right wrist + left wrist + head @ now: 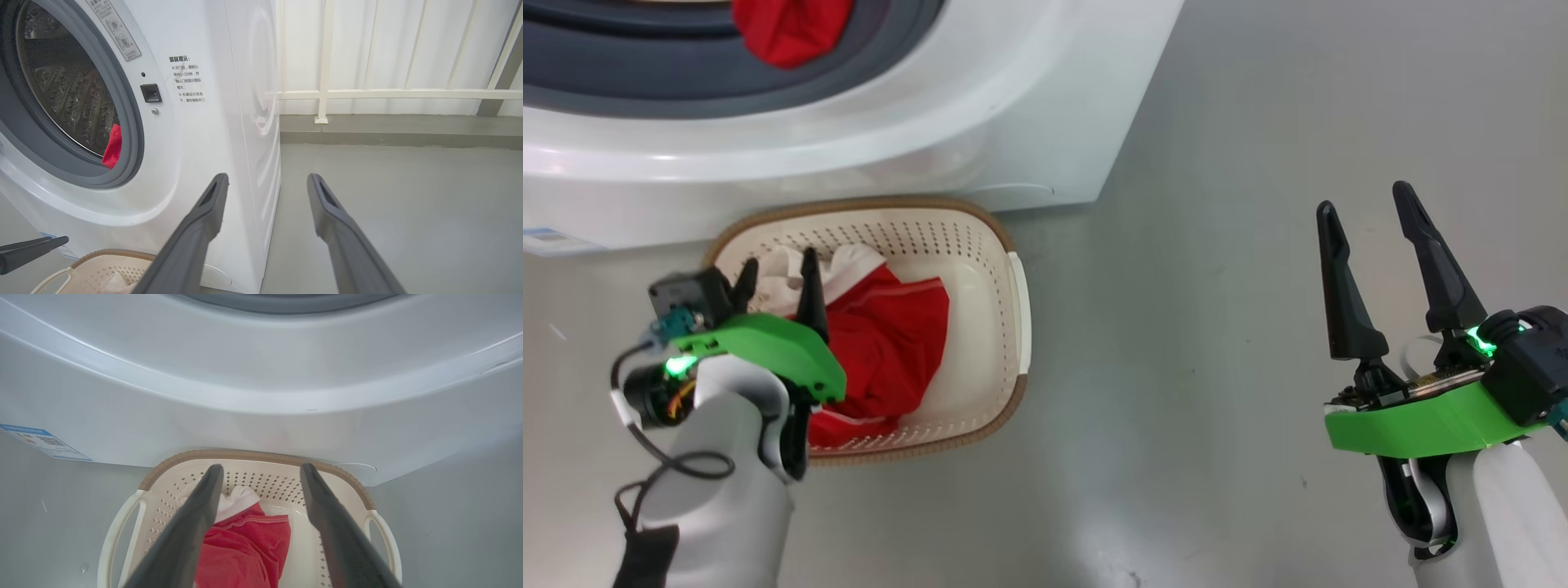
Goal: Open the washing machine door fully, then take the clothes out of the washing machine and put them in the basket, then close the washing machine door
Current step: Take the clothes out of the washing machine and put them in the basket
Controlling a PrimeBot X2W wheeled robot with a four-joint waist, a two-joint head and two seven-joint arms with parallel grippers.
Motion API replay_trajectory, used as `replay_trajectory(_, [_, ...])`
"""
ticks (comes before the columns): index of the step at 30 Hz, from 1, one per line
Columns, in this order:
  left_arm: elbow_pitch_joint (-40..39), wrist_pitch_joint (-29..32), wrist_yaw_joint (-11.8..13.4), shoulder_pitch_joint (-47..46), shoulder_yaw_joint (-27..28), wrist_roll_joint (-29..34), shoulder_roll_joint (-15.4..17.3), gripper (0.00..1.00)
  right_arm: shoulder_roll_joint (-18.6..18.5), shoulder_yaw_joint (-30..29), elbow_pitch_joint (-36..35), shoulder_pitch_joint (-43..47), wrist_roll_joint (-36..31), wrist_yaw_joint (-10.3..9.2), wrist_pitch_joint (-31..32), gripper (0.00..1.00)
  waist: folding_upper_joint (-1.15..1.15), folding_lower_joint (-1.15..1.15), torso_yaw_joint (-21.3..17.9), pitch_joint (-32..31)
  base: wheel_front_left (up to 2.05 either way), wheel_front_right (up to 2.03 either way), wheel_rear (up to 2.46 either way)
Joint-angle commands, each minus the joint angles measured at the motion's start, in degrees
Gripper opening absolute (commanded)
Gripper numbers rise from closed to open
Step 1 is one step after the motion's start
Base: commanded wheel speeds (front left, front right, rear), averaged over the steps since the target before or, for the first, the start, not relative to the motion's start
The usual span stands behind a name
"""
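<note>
The left gripper (778,286) hangs over the basket (984,343) with its two long dark fingers spread wide and nothing between them; its own wrist camera looks down past those fingers (196,522) at the clothes (245,547) lying in the basket's left half (soft red fabric with a zigzag-stitched hem and a white part bunched towards the far wall). The basket (253,454) is cream plastic, rounded-rectangular, its walls pierced with small holes, with a brown woven-look rim and pale loop handles at the sides; it sits on the smooth grey floor (1217,367) right against the foot of the washing machine (1013,98). The right gripper (1365,204) is well apart over bare floor, likewise spread and empty. Its wrist view takes in the machine's front (196,143): a glossy white box, a grey rubber ring (130,122) around a perforated steel drum (69,85), and a red garment (112,147) slumped at the drum's lower edge. The head view catches that same garment (788,33) from above. A blue label (45,442) shows low on the machine.
</note>
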Motion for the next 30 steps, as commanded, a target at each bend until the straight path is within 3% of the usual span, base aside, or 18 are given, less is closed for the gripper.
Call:
replay_trajectory(1, [-1.86,-0.68,0.14,2.48,1.08,0.98,1.61,1.0,0.04,0.76,-1.13,1.05,-0.15,0.36,-0.36,1.0,0.0,0.0,0.82,-1.97,0.0,0.0,0.0])
replay_trajectory(9, [-12.42,-0.69,-0.23,8.64,3.11,1.83,1.0,1.0,0.04,-0.78,-0.57,2.48,-0.54,0.36,-0.36,1.0,0.0,0.0,1.49,-6.07,0.0,0.0,0.0])
replay_trajectory(18, [-29.89,-0.69,0.29,19.07,4.44,5.53,0.32,1.0,0.04,-2.27,0.71,4.97,-0.63,0.36,-0.36,1.0,0.0,0.0,1.85,-11.84,0.0,0.0,0.0])
replay_trajectory(23, [-36.22,-0.7,-1.45,23.71,5.03,5.83,0.09,1.0,0.04,-2.94,1.43,6.52,-0.33,0.36,-0.36,1.0,0.0,0.0,1.98,-14.47,0.0,0.0,0.0])
replay_trajectory(30, [-42.35,-0.7,-1.47,28.74,5.92,7.96,0.41,1.0,0.04,-3.46,2.11,8.34,-0.51,0.36,-0.36,1.0,0.0,0.0,1.61,-17.13,0.0,0.0,0.0])
